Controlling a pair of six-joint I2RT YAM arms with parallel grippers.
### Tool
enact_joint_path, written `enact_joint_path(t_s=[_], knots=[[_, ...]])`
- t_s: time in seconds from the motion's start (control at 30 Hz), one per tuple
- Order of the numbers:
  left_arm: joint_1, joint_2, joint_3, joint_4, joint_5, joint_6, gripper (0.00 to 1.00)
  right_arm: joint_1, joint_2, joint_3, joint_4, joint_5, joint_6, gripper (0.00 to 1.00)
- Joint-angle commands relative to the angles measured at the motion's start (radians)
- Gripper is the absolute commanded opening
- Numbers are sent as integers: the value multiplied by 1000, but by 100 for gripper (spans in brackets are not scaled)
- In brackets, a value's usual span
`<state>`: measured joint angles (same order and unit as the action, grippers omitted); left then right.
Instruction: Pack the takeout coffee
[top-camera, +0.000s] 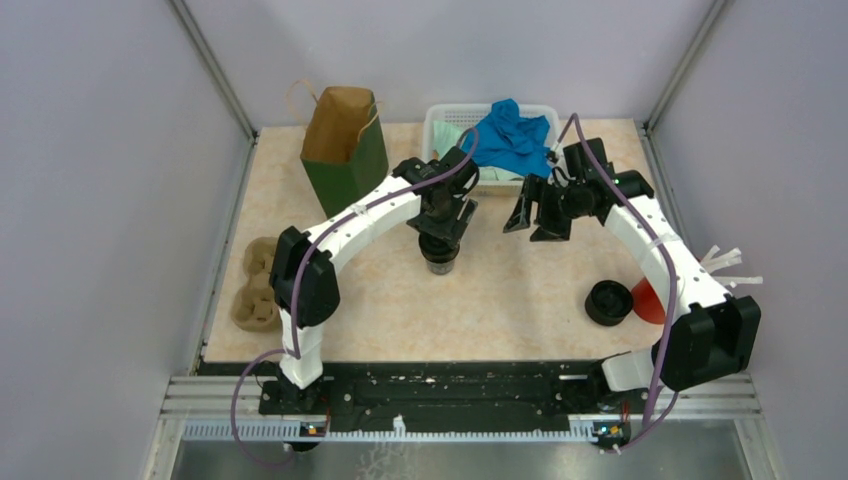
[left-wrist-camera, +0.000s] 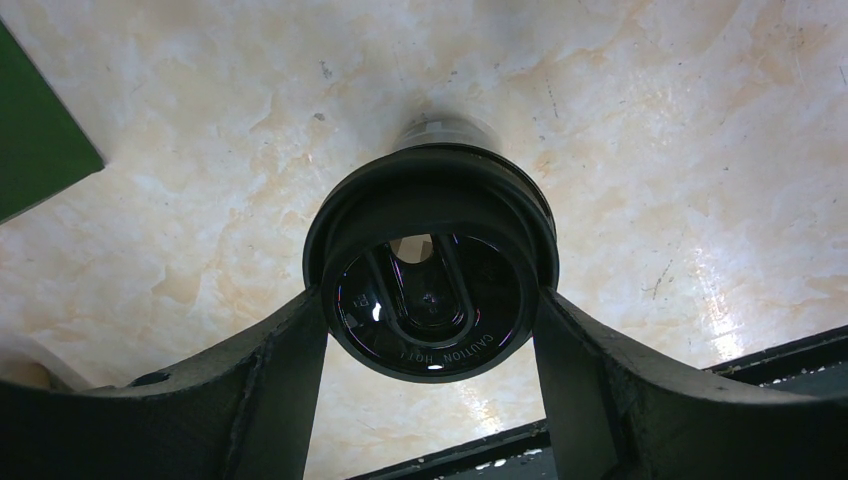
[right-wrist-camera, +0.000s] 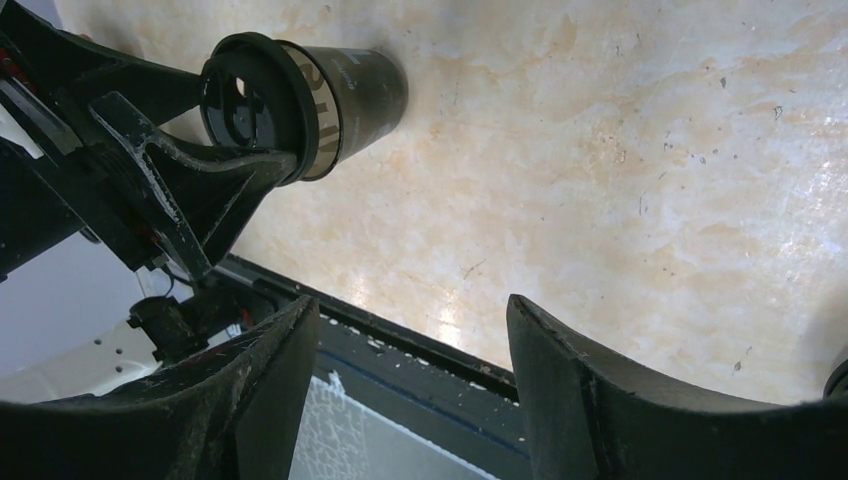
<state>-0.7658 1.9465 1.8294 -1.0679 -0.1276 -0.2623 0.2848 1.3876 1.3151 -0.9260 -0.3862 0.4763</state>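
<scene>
A black takeout coffee cup (top-camera: 438, 256) with a black ridged lid is in the middle of the table. My left gripper (top-camera: 441, 214) is above it and shut on it. In the left wrist view the fingers (left-wrist-camera: 285, 360) press both sides of the lid (left-wrist-camera: 430, 290), which reads CAUTION HOT. I cannot tell whether the cup rests on the table or hangs just above it. The right wrist view shows this cup (right-wrist-camera: 340, 90) in the left fingers (right-wrist-camera: 180, 175). A short, round black thing lies at the right. My right gripper (top-camera: 532, 214) is open and empty, its jaws wide apart (right-wrist-camera: 410, 305).
A green and brown paper bag (top-camera: 345, 148) stands open at the back left. A white basket (top-camera: 436, 122) with a blue cloth (top-camera: 511, 135) is at the back. A tan cup tray (top-camera: 257, 285) lies at the left edge. A red cup (top-camera: 648, 300) with white sticks stands at the right.
</scene>
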Motion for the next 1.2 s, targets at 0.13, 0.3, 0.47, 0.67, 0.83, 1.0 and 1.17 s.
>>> enact_joint_path(t_s=[0.13,0.3,0.47,0.67,0.83,1.0,1.17], knots=[[-7,0,14,12,20,20,68,2,-50,-18,40,-7,21,68],[-12,9,14,9,15,16,69,2,-64,-25,36,1,21,68],[-13,10,-2,14,7,24,69,2,-74,-37,38,4,23,68],[-15,21,-5,21,8,25,69,2,-76,-36,38,4,24,68],[-15,16,-28,28,4,21,70,1,-79,-33,32,7,19,68],[-15,22,-33,37,10,25,71,2,-80,-36,33,4,20,68],[-15,22,-35,41,5,25,72,2,-86,-41,35,4,21,68]])
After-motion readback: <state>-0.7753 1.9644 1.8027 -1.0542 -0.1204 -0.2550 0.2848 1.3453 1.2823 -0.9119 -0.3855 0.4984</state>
